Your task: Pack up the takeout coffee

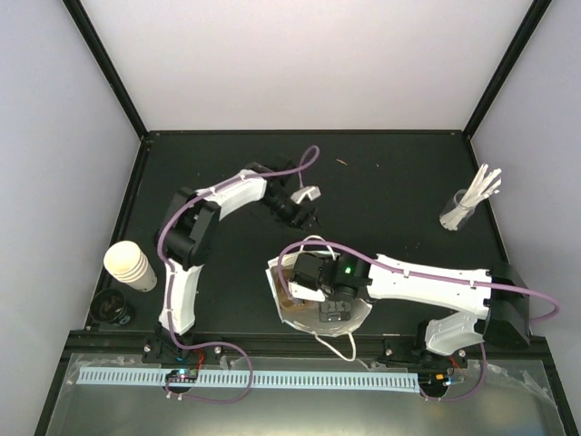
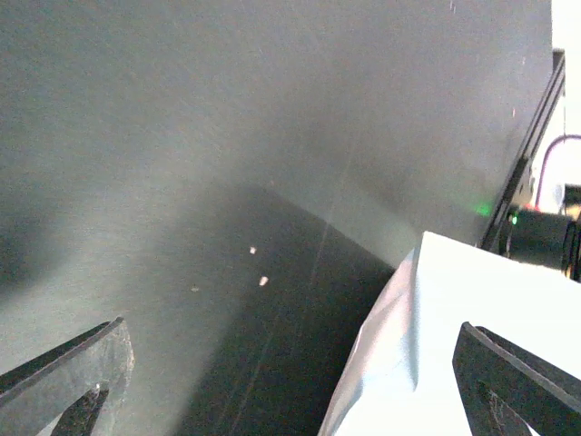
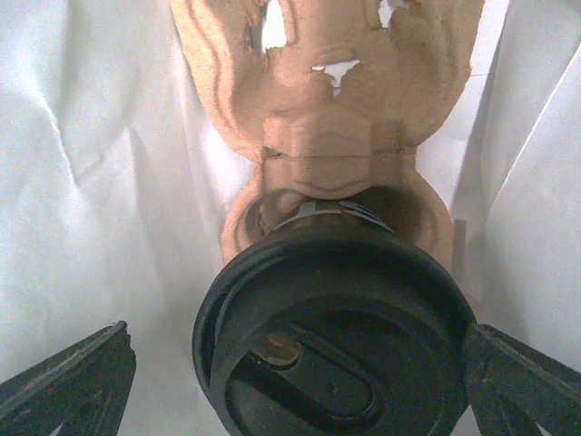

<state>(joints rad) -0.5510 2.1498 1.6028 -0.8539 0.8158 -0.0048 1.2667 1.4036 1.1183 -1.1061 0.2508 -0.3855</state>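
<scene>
Nearest the bases, the right gripper hangs inside the pale bag, its jaws spread wide and closed on nothing. Directly beneath it a lidded cup stands upright in a pocket of the brown carrier, which lies on the bag's floor. The black lid sits between the two fingers, and the left one is plainly clear of it. Whether the right one brushes the rim cannot be told. The cup's axis runs straight up toward the wrist, so a clean exit would probably be a vertical lift. Off to the left, beside the left arm's base, are a stack of spare cups and loose lids. The left arm is the nearer one for those. Farther out, the left gripper is spread open over bare table just beyond the bag
</scene>
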